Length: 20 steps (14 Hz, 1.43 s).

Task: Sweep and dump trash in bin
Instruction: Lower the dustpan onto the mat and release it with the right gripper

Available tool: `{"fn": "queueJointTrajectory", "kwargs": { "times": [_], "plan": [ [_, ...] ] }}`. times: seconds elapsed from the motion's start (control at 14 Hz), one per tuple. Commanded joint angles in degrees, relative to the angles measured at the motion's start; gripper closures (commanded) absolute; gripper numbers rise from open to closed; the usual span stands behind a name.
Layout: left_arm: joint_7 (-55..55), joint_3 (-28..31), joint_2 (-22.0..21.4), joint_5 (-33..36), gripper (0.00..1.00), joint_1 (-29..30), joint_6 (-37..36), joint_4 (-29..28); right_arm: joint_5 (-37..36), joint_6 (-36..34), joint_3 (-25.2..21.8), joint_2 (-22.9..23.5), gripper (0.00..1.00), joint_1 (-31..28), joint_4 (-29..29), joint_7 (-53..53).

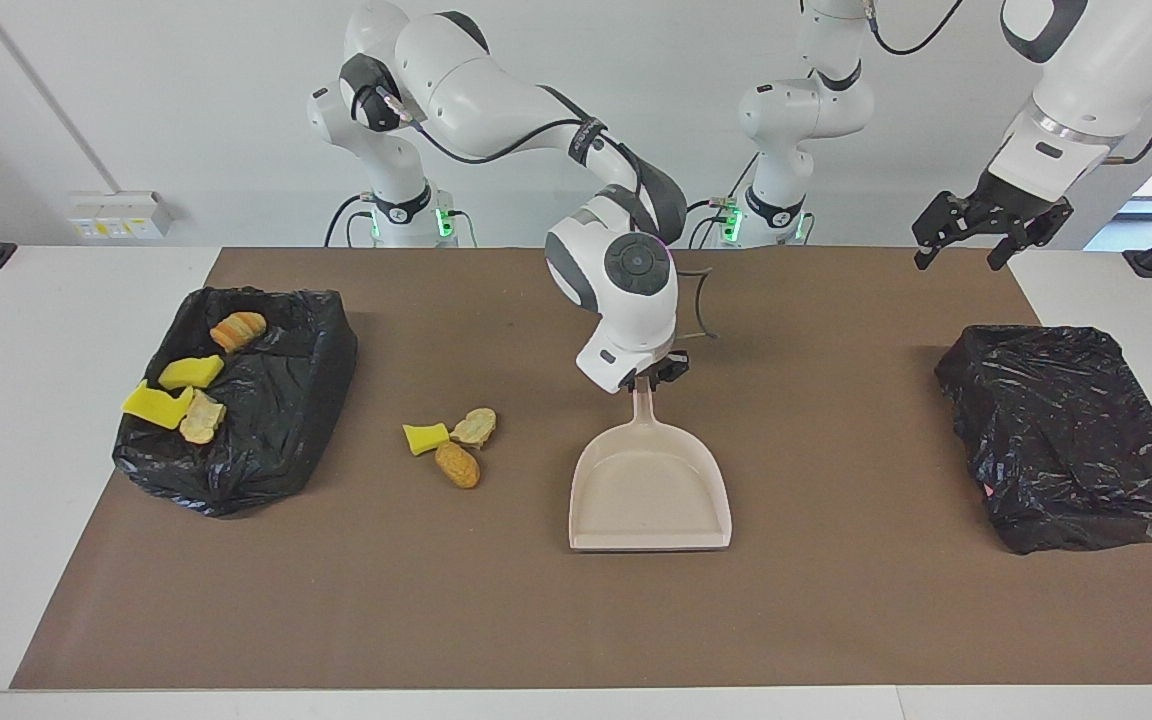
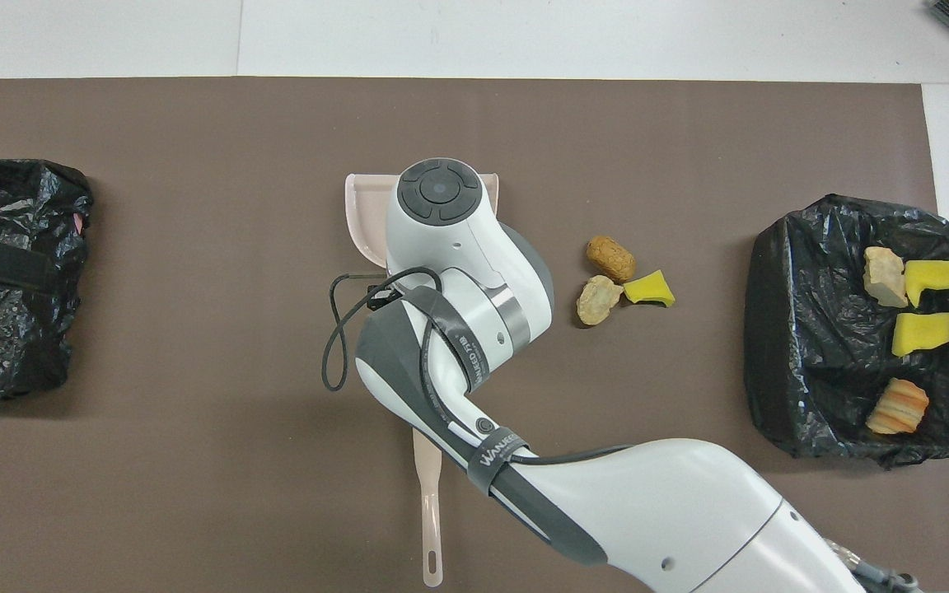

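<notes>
The brown mat (image 1: 836, 600) is covering most of the white table (image 1: 56, 420), and the right arm (image 2: 647, 494) is sweeping in over it, hiding a good deal in the overhead view: most of the beige dustpan (image 1: 651, 495), whose corners alone are peeking out there, and the head of the brush (image 2: 429, 511), of which only the handle is showing. In the facing view the brush is not showing at all. The black-lined bin (image 1: 236, 400) at the right arm's end of the table is lying open, while the second black bag (image 1: 1071, 435) at the left arm's end is being cut off at the edge of the overhead view.

The right arm is reaching forward from its base with the wrist bent down, and the right gripper (image 1: 648, 378) is clamping together on the tip of the dustpan's handle, the pan lying flat on the mat with its mouth pointing away from the robots. The left arm is waiting raised, its left gripper (image 1: 976, 235) hanging in the air above the mat's corner near the second bag, fingers spread apart and holding nothing.

The trash is sitting in two groups. Four pieces (image 1: 186, 385) are lying in the bin: two yellow sponge chunks and two tan bread-like scraps. Three more (image 1: 451, 445) are lying close together on the mat between the bin and the dustpan, apart from both: a yellow chunk, a pale piece and a brown one.
</notes>
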Motion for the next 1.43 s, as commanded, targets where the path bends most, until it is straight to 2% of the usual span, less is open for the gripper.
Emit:
{"fn": "queueJointTrajectory", "kwargs": {
  "times": [0.0,0.21,0.29,0.36,0.43,0.5,0.79,0.93,1.22,1.36],
  "plan": [
    [0.1,-0.4,0.1,0.8,0.00,0.5,-1.1,1.0,0.0,2.1,0.0,-1.7,1.00,-0.2,-3.7,-2.0],
    [0.1,-0.4,0.1,0.8,0.00,0.5,-1.1,1.0,0.3,2.2,0.0,-1.7,1.00,-0.2,-4.0,-2.3],
    [0.1,-0.4,0.1,0.8,0.00,0.5,-1.1,1.0,0.2,2.4,0.0,-1.7,0.79,-0.2,-4.0,-2.3],
    [0.1,-0.4,0.1,0.8,0.00,0.5,-1.1,1.0,0.2,2.4,0.0,-1.7,0.38,-0.5,-3.8,-2.4],
    [0.1,-0.4,0.1,0.8,0.00,0.5,-1.1,1.0,-0.1,2.4,0.0,-1.7,0.08,-0.4,-3.8,-2.6],
    [0.1,-0.4,0.1,0.8,0.00,0.5,-1.1,1.0,-0.3,2.4,-0.1,-2.0,0.00,-0.4,-3.7,-3.3],
    [0.1,-0.4,0.1,0.8,0.00,0.5,-1.1,1.0,-0.7,0.0,0.0,-6.0,0.00,-0.3,-4.9,-1.9],
    [0.1,-0.4,0.1,0.8,0.00,0.5,-1.1,1.0,-0.6,-0.1,0.1,-8.9,0.00,-0.1,-7.7,-1.4],
    [0.1,-0.4,0.1,0.8,0.00,0.5,-1.1,1.0,0.5,-0.2,0.2,-20.2,0.00,1.2,-20.8,-1.4],
    [0.1,-0.4,0.1,0.8,0.00,0.5,-1.1,1.0,1.8,-0.3,0.2,-24.5,0.00,4.1,-27.1,-1.0]
  ]
}}
